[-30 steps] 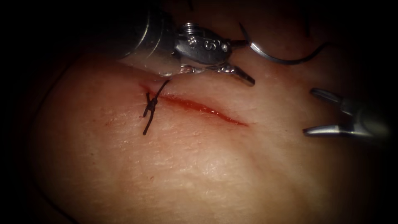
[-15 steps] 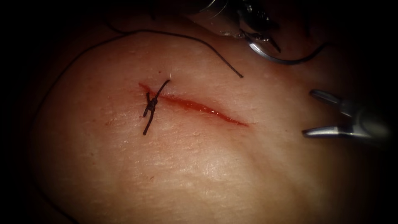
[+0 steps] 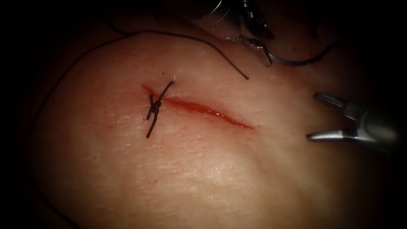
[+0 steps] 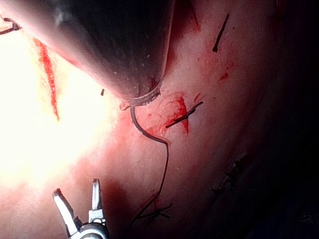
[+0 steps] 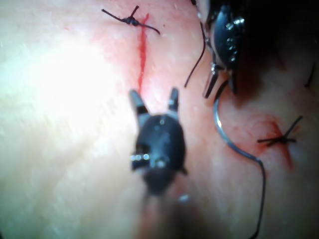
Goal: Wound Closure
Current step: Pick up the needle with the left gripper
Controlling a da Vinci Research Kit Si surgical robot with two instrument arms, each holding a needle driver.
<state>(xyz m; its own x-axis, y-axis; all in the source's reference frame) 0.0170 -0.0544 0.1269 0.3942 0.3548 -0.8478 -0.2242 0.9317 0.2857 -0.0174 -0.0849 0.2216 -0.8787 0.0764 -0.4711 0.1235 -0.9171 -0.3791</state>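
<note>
Tissue (image 3: 190, 169) had one knot (image 3: 154, 108) on cut (image 3: 203, 110). Left tool (image 3: 265, 53) at needle (image 3: 292, 62) tip beyond cut, grip unclear; needle could slip. Right tool (image 3: 318, 116) gaped, empty.

left gripper (image 3: 259, 46): grasp unclear | needle (image 3: 292, 62): one end hidden | thread (image 3: 186, 40): runs into shadow

needle (image 3: 292, 62) behind cut (image 3: 203, 109), right gripper (image 3: 316, 118) right

Surgical training bench, lab setting: pale pink slab of pork-belly tissue (image 3: 203, 169) fills frame, red slit-like cut (image 3: 203, 109) at centre, black knotted suture stitch (image 3: 155, 108) at its left end, dark surround beyond lit field.
</note>
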